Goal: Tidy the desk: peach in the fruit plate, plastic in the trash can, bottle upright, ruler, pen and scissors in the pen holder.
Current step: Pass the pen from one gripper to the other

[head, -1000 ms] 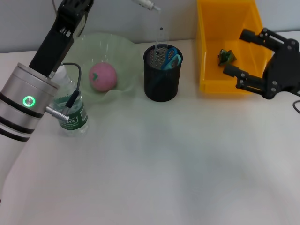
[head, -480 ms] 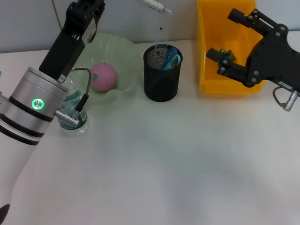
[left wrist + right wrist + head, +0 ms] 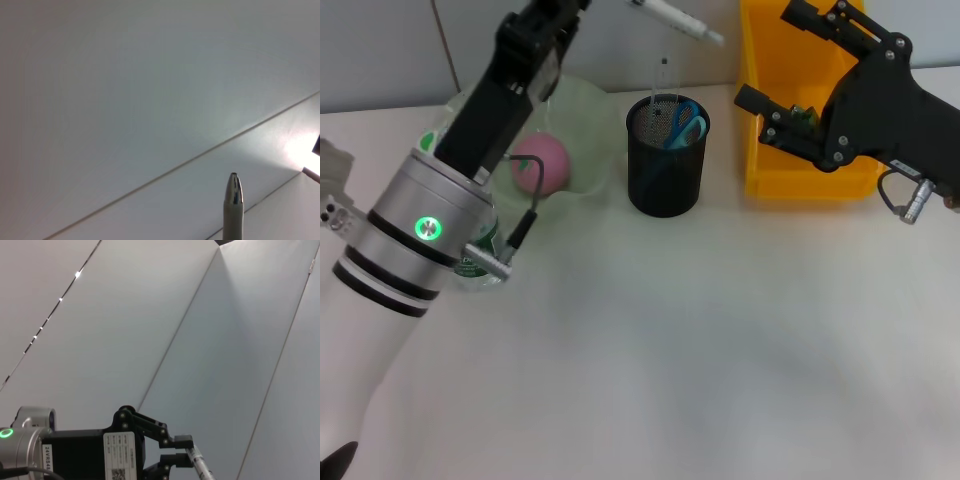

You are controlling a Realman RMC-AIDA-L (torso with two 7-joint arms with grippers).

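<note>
My left gripper (image 3: pixel 181 450) is high above the back of the desk, shut on a white pen (image 3: pixel 678 18) whose silver tip (image 3: pixel 233 192) points past the black mesh pen holder (image 3: pixel 666 170). The holder contains blue-handled scissors (image 3: pixel 686 122) and a clear ruler (image 3: pixel 663 78). A pink peach (image 3: pixel 544 164) lies in the green fruit plate (image 3: pixel 582 105). The bottle (image 3: pixel 486 250) stands upright, mostly hidden behind my left arm. My right gripper (image 3: pixel 767 55) is open over the yellow trash can (image 3: pixel 765 160), and a green piece of plastic (image 3: pixel 804 117) lies inside it.
A white wall rises behind the desk. My left arm (image 3: pixel 450 190) slants across the plate and the bottle. The near half of the white desk (image 3: pixel 700 360) is bare.
My left arm has carried the pen to the right, closer to above the pen holder. My right gripper has swung left and up over the trash can.
</note>
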